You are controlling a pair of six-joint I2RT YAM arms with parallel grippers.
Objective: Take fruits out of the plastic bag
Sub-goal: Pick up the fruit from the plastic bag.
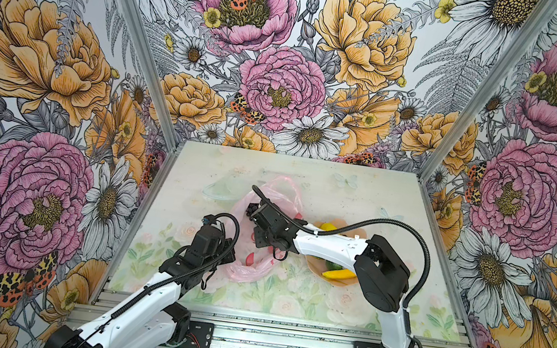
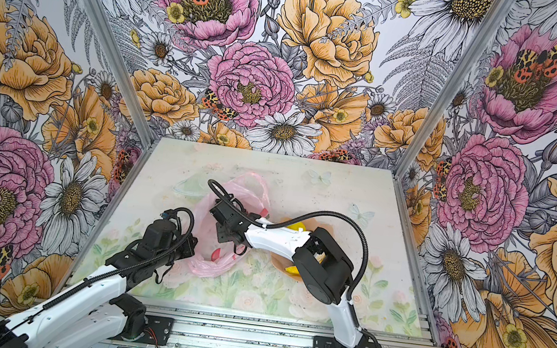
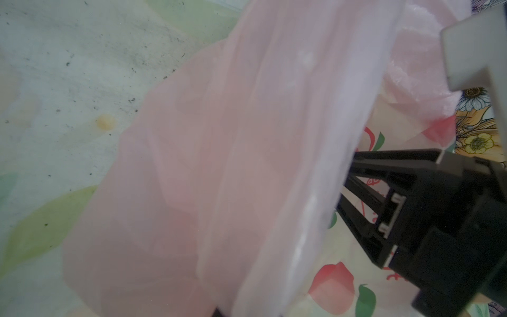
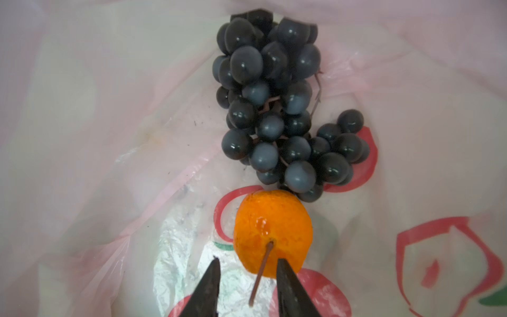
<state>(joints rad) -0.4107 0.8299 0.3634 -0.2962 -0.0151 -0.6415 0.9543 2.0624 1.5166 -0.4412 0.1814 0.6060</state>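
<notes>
The pink plastic bag lies mid-table with its mouth held up. Inside it, in the right wrist view, a dark grape bunch lies beyond an orange fruit with a thin brown stem. My right gripper is inside the bag, open, its fingertips either side of the stem and apart from it. My left gripper is at the bag's near-left edge, shut on the film. That film drapes over the left jaws and hides them.
A peach-pink dish sits under my right arm, right of the bag. It holds a banana, a lemon and a green fruit. Floral walls enclose the table on three sides. A metal rail runs along the front.
</notes>
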